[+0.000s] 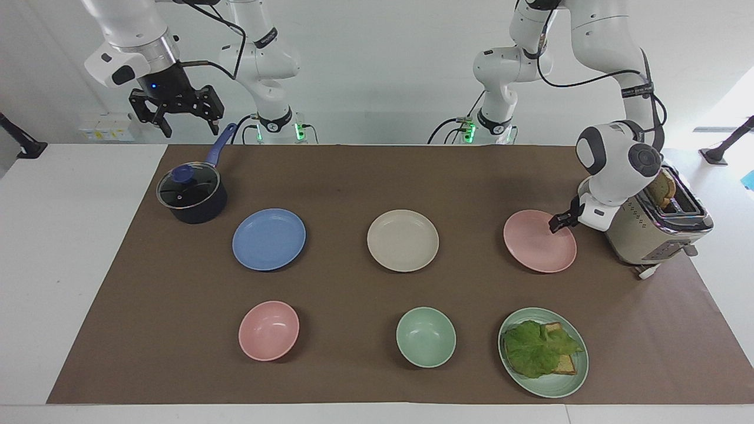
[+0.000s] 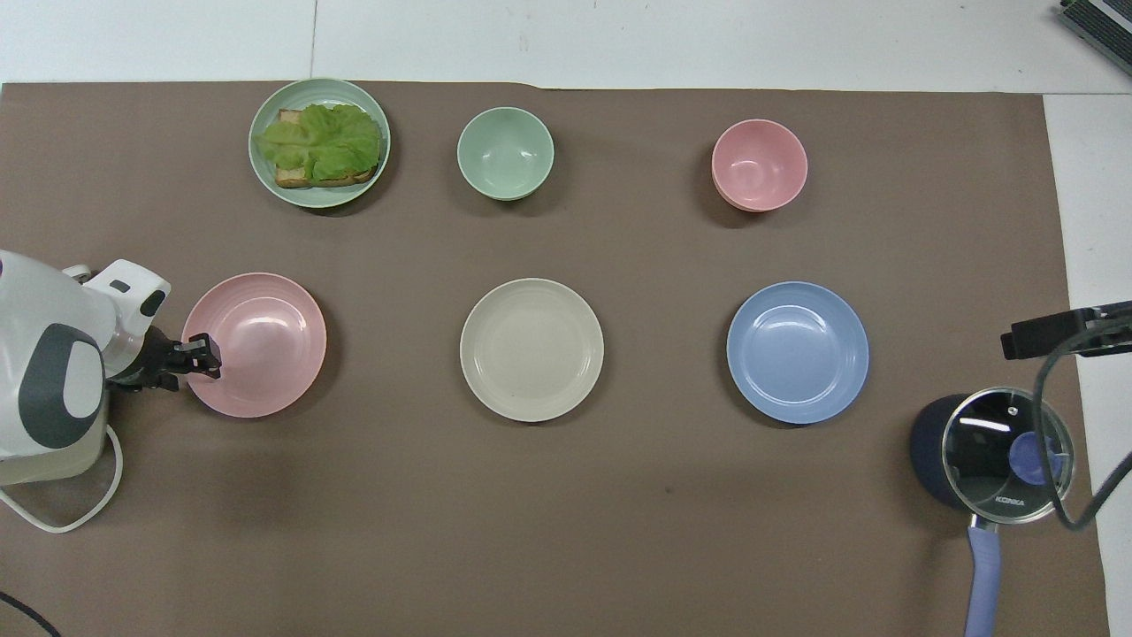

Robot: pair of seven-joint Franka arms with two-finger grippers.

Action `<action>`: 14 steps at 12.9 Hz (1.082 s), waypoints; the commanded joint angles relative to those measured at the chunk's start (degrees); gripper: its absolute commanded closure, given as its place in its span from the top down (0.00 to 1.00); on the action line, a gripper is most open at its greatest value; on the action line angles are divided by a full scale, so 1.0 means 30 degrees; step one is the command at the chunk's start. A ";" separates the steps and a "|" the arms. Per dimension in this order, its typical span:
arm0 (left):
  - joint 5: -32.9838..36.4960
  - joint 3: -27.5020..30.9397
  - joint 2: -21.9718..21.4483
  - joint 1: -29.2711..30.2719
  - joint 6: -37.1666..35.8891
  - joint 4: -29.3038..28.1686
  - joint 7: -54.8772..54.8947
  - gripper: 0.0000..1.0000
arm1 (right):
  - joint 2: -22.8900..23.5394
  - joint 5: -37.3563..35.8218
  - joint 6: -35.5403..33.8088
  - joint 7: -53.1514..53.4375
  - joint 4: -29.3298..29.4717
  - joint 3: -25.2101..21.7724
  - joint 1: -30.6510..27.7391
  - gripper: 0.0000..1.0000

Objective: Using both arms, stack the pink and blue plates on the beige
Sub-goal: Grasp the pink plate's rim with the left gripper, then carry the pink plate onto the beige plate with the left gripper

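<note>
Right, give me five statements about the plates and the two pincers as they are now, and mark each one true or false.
1. The left pincer is at the rim of the pink plate. True.
2. The blue plate already lies on the beige plate. False: it lies on the brown mat beside the beige plate, toward the right arm's end.
3. The right pincer is up in the air near the lidded pot. True.
4. The beige plate holds bread and lettuce. False: it is bare; the bread and lettuce are on the green plate.
5. The right pincer holds the blue plate. False: it is open and holds nothing.
</note>
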 commanded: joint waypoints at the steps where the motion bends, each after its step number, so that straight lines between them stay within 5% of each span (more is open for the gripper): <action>1: -0.0185 0.0061 -0.0436 -0.0073 -0.0573 -0.0275 -0.0225 0.00 | -0.0037 0.0428 -0.0079 -0.0164 0.0053 -0.0019 -0.0151 1.00; 4: -0.0331 -0.0085 -0.0582 -0.0015 -0.2967 0.1329 -0.0079 0.00 | -0.0037 0.0428 -0.0079 -0.0164 0.0082 -0.0019 -0.0151 1.00; 8: -0.3955 -0.0202 -0.0670 -0.0161 -0.7251 0.4996 -0.0136 0.00 | -0.0037 0.0428 -0.0079 -0.0164 0.0053 -0.0019 -0.0151 1.00; 14: -0.7507 -0.0760 -0.1110 -0.3611 -0.5330 0.4298 -0.1621 0.00 | -0.0037 0.0428 -0.0079 -0.0164 0.0053 -0.0019 -0.0151 1.00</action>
